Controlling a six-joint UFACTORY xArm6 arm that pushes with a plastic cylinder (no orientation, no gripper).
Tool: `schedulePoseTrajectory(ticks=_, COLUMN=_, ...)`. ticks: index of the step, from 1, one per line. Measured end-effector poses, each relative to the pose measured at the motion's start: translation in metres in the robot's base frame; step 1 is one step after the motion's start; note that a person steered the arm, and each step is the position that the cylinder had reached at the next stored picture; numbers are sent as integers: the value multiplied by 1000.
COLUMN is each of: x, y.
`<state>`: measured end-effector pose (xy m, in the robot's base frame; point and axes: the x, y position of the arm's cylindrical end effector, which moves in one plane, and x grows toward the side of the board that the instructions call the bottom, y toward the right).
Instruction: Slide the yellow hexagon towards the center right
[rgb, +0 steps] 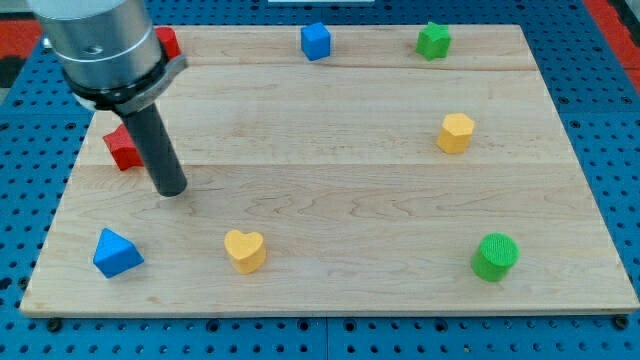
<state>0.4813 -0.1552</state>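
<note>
The yellow hexagon (455, 132) lies on the wooden board (330, 200) at the view's right, a little above mid-height. My tip (171, 190) touches the board at the view's left, far from the hexagon and just right of a red block (122, 148) that the rod partly hides.
A yellow heart (245, 250) and a blue triangle (116, 252) lie near the view's bottom left. A green cylinder (495, 256) sits at the bottom right. A blue cube (315, 41), a green star (433, 40) and another red block (167, 42) line the top edge.
</note>
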Motion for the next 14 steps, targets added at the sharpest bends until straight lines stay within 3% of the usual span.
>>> schedulePoseTrajectory(ticks=2, x=29, y=114)
schedulePoseTrajectory(ticks=3, x=1, y=194)
schedulePoseTrajectory(ticks=4, x=-25, y=237)
schedulePoseTrajectory(ticks=5, x=-22, y=216)
schedulePoseTrajectory(ticks=6, x=-61, y=216)
schedulePoseTrajectory(ticks=8, x=-98, y=298)
schedulePoseTrajectory(ticks=10, x=-81, y=306)
schedulePoseTrajectory(ticks=11, x=-39, y=316)
schedulePoseTrajectory(ticks=14, x=-23, y=358)
